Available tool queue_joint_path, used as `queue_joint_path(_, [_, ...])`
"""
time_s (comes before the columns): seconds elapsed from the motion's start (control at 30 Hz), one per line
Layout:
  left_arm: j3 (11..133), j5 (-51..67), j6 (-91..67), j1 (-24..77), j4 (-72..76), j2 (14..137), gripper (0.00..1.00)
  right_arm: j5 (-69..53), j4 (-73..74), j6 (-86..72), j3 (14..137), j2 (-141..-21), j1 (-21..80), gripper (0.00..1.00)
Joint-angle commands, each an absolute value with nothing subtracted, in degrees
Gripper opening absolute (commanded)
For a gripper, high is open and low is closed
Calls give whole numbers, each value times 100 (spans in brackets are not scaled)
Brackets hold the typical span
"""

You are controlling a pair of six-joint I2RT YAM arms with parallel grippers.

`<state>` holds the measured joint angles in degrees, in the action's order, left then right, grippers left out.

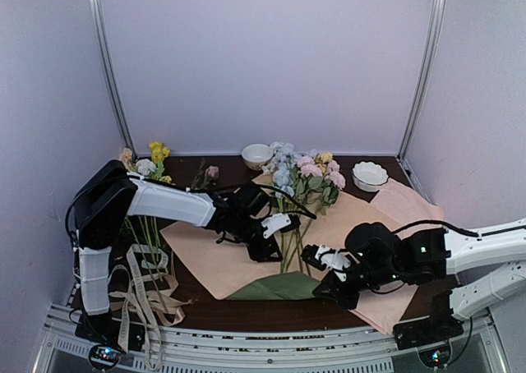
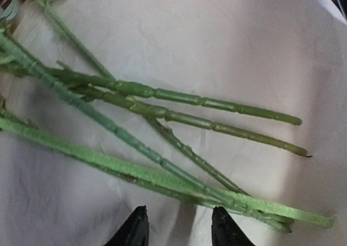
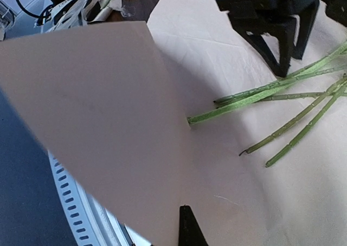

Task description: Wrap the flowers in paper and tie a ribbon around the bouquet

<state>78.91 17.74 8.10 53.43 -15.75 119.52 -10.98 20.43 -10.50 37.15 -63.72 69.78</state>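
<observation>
Diagonally on the dark wooden table (image 1: 246, 311) lies the large, thin, slightly crinkled paper (image 1: 205, 254), matte peach-tan face up, with its near corner turned over to show olive-green. Across it spread the artificial flowers (image 1: 306, 176), their ribbed green plastic stems fanned toward the arms. The left gripper (image 2: 179, 232) hangs partly open just short of the stem ends, holding nothing. The right gripper (image 1: 316, 262) is pinched closed on the paper's lifted flap.

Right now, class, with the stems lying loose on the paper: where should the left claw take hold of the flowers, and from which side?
Probably mid-stem, where the flowers bunch together; their cut ends fan apart. Come straight down from above, left claw open across the stems, since they lie flat on the paper.
</observation>
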Motion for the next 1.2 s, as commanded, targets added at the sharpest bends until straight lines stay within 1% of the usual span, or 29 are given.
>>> queue_joint_path(0.0, [7240, 2204, 390, 4920, -802, 10912, 47, -1172, 2036, -1211, 3973, -6618, 6544, 0])
queue_joint_path(0.1, [6754, 2125, 333, 4758, -663, 10230, 57, -1261, 2058, -1196, 4130, -6907, 6191, 0])
queue_joint_path(0.17, [6507, 2083, 431, 4746, -764, 9918, 62, -1371, 2072, -1194, 4279, -7123, 5935, 0])
queue_joint_path(0.27, [6043, 2319, 352, 4746, -805, 9489, 67, -1628, 2148, -1222, 4510, -7523, 5465, 0])
queue_joint_path(0.4, [5209, 2856, 64, 4817, -472, 8959, 73, -2089, 1997, -1390, 4599, -7927, 4969, 0])
queue_joint_path(0.5, [4818, 2777, 87, 5058, -497, 8714, 76, -2352, 1869, -1400, 4761, -8255, 4763, 0])
queue_joint_path(0.67, [4622, 2791, -98, 5256, -674, 8841, 77, -2409, 1923, -1416, 5062, -8734, 4584, 0])
queue_joint_path(0.9, [4448, 3087, -301, 5474, -489, 8843, 76, -2396, 1839, -1636, 5064, -8959, 4447, 0])
queue_joint_path(1.17, [4192, 2772, -325, 5488, -417, 7944, 74, -2428, 1702, -1773, 4892, -8748, 4428, 0])
